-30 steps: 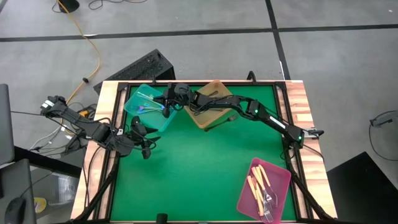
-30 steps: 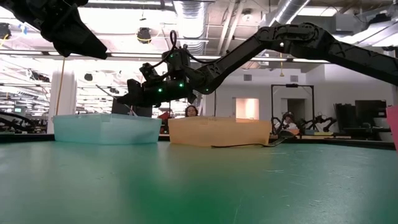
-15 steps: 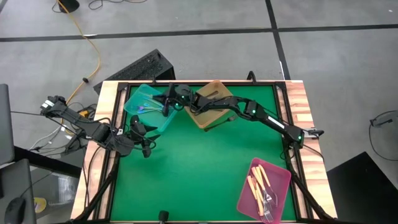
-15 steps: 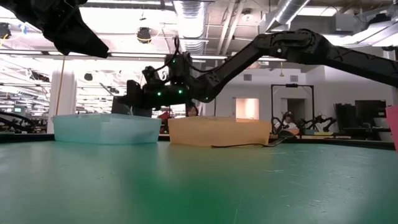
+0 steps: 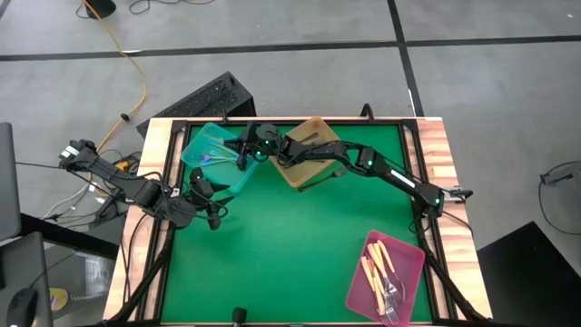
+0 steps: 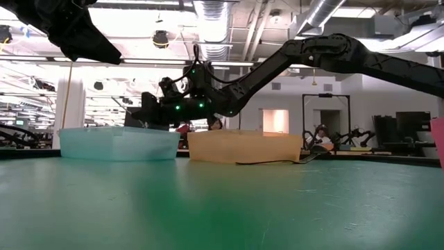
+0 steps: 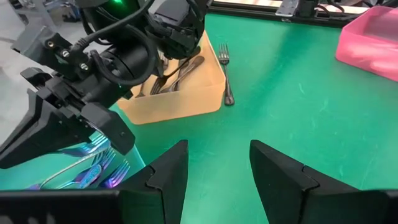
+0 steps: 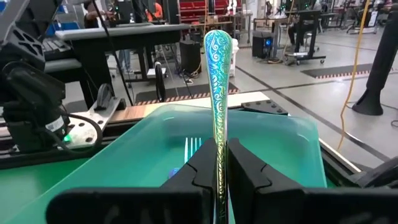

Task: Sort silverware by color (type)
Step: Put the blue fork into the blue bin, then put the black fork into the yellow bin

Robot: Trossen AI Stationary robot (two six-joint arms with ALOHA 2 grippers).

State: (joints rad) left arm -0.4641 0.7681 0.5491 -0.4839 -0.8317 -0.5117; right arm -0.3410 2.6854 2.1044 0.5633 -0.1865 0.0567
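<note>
Open green felt mid-table, clutter along the far edge

The translucent teal plastic tray (image 5: 214, 151), amber plastic tray (image 5: 307, 145) and a stray dark metal fork (image 7: 226, 73) crowd the far edge; a pink plastic tray (image 5: 386, 269) blocks the near right corner.

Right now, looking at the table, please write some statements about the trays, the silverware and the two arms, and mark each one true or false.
1. The right gripper holds an iridescent utensil over the teal tray. True.
2. The pink tray is empty. False: cream-handled pieces lie in it.
3. One dark fork lies on the green table beside the amber tray. True.
4. The left gripper is shut on a fork. False: its fingers are apart and empty.
5. The amber tray holds iridescent forks. False: dark metal pieces lie there.
</note>
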